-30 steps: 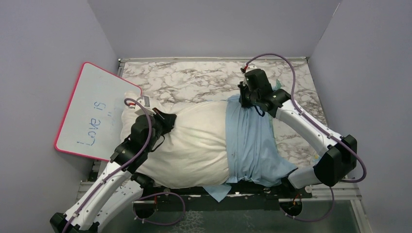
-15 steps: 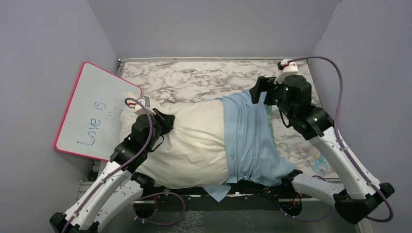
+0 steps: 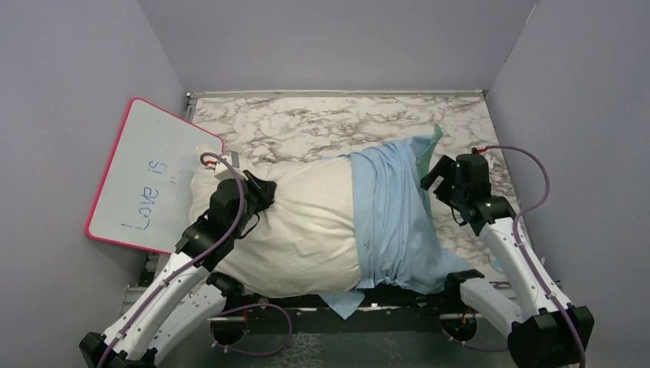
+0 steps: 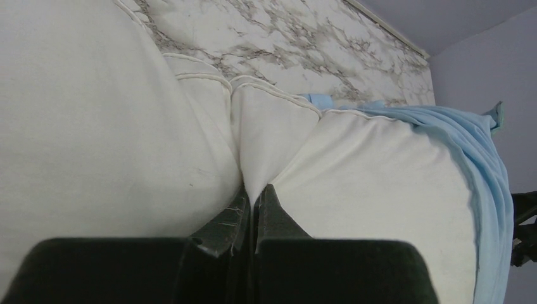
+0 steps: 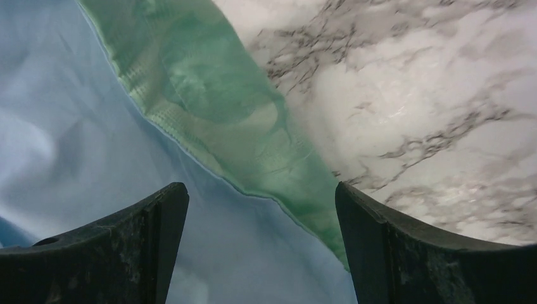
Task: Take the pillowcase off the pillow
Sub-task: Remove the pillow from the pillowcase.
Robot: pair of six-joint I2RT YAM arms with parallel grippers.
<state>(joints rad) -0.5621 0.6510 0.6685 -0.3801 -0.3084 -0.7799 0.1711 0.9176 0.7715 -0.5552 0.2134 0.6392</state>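
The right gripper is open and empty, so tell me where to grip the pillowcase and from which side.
Pinch the pillowcase by its turned-back green edge at the far right corner, coming from the right: it sticks up off the table, clear of the pillow, under the open right gripper.

pillow (image 3: 306, 222) rt end under pillowcase (image 3: 391, 218) (hidden), whiteboard (image 3: 146, 172) text partly unreadable

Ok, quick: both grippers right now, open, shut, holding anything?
Left gripper: closed, pinching a fold of the pillow.
Right gripper: open, holding nothing, above the pillowcase edge.
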